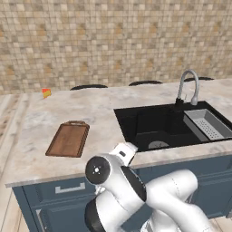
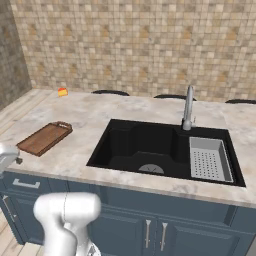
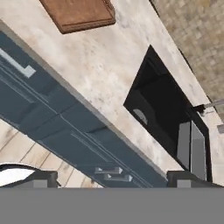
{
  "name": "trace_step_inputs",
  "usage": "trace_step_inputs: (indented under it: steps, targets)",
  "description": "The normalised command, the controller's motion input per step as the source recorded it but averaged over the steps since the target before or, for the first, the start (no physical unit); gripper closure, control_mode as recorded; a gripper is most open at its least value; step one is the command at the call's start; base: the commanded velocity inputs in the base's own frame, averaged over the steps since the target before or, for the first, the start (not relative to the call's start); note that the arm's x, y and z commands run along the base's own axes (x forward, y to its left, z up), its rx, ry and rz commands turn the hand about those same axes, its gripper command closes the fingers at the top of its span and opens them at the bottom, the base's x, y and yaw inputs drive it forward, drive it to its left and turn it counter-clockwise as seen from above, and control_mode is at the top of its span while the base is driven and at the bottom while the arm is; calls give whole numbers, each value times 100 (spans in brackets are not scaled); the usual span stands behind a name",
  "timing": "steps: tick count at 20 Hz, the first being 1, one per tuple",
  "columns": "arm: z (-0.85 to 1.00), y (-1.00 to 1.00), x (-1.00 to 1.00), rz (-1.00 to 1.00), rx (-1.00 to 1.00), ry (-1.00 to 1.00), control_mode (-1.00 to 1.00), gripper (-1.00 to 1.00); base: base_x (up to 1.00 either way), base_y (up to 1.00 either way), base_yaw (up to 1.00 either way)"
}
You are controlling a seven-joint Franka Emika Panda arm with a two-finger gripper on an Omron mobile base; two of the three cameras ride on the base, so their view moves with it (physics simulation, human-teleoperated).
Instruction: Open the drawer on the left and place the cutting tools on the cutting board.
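Drawer (image 1: pixel 61 189) closed, cutting board (image 1: pixel 68 139) bare; end effector (image 3: pixel 113 177) spread apart, holding nothing. All steps outstanding.

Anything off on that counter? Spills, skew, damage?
Nothing stands out. The dark-brown wooden cutting board lies flat and bare, angled to the marble counter edge; the navy drawer is shut. A small orange-yellow wedge sits at the far corner.

Dark-brown wooden board (image 1: pixel 68 139), navy-blue drawer (image 1: pixel 56 189) with silver handle (image 1: pixel 70 187), mottled beige-grey marble counter (image 1: pixel 97 111), black sink (image 1: pixel 154 124) with grey perforated tray (image 1: pixel 207 124), silver tap (image 1: pixel 189 86), tan mosaic-tiled wall (image 1: pixel 113 41), orange-yellow wedge (image 1: pixel 46 93)
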Motion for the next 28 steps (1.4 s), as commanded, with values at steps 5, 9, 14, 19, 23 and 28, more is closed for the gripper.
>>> trace_step_inputs:
  steps: [5,9,14,19,23,28]
  targets:
    - [-64,95,-61,25,-34,-11,-100,-100,0,0,0]
    - [-26,21,-19,18,-29,-3,-100,-100,0,0,0]
    - [-35,4,0,17,-19,-3,-100,-100,0,0,0]
    - [-33,24,27,9,-12,-17,-100,-100,0,0,0]
    - [-22,25,41,5,-2,-28,-100,-100,0,0,0]
    - [-10,4,28,1,0,-23,-100,-100,0,0,0]
